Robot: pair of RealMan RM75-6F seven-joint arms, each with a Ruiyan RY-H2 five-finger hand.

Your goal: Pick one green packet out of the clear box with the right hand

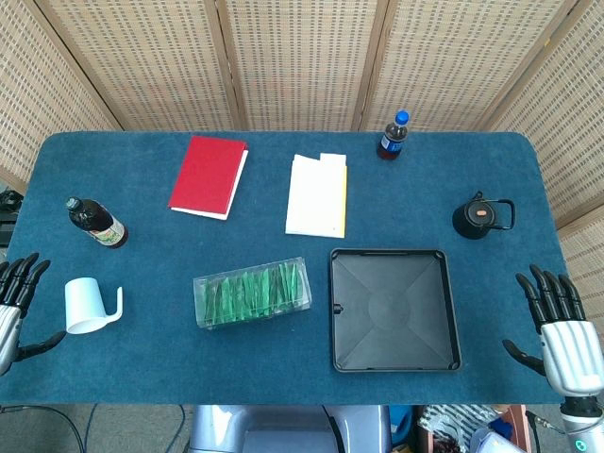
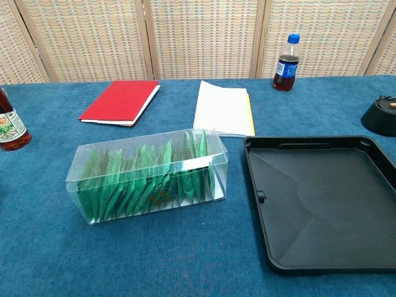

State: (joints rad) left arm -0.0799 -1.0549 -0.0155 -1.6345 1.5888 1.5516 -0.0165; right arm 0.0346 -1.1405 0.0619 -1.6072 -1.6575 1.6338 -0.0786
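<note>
My right hand [image 1: 564, 326] rests open, fingers spread, at the table's near right edge, holding nothing; my left hand [image 1: 17, 302] is likewise open at the near left. The clear box [image 1: 252, 292] of green packets [image 2: 151, 176] sits well left of my right hand, just left of the black tray [image 1: 394, 308].

We see even, bright light, soft shadows, sharp focus, and faint glare on the black tray [image 2: 322, 204].
</note>
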